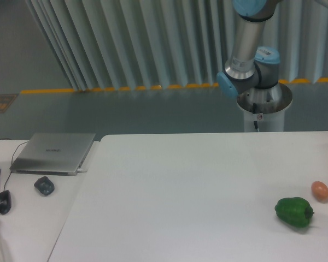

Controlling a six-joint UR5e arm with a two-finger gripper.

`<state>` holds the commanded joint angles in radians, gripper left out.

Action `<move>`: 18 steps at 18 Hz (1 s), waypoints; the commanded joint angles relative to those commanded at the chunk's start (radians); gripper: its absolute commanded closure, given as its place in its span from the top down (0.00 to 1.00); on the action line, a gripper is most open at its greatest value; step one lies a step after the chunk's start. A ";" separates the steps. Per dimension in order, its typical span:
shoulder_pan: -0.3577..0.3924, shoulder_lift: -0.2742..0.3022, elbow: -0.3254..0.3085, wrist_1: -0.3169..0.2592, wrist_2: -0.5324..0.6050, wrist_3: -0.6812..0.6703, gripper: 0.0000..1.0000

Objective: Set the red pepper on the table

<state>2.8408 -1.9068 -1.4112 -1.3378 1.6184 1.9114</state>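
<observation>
The large white table (197,185) fills the middle and right of the camera view. The red pepper is not in view. Only the arm's base and lower joints (250,71) show behind the table's far edge at the upper right. The arm rises out of the top of the frame, so the gripper is out of view.
A green bell pepper (294,212) lies near the table's right front. A small orange-brown egg-shaped thing (320,190) sits just right of it. On a smaller white desk at the left are a closed laptop (53,153), a dark mouse (2,201) and a dark lump (44,185).
</observation>
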 joint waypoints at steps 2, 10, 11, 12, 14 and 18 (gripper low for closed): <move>0.025 0.014 -0.011 0.014 -0.009 -0.111 1.00; 0.080 0.055 -0.103 0.101 -0.015 -0.575 1.00; 0.091 0.057 -0.110 0.104 -0.017 -0.610 1.00; 0.103 0.057 -0.120 0.133 -0.015 -0.655 1.00; 0.150 0.057 -0.149 0.176 -0.017 -0.667 1.00; 0.198 0.046 -0.180 0.219 -0.032 -0.744 1.00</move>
<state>3.0387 -1.8607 -1.5907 -1.1184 1.5862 1.1677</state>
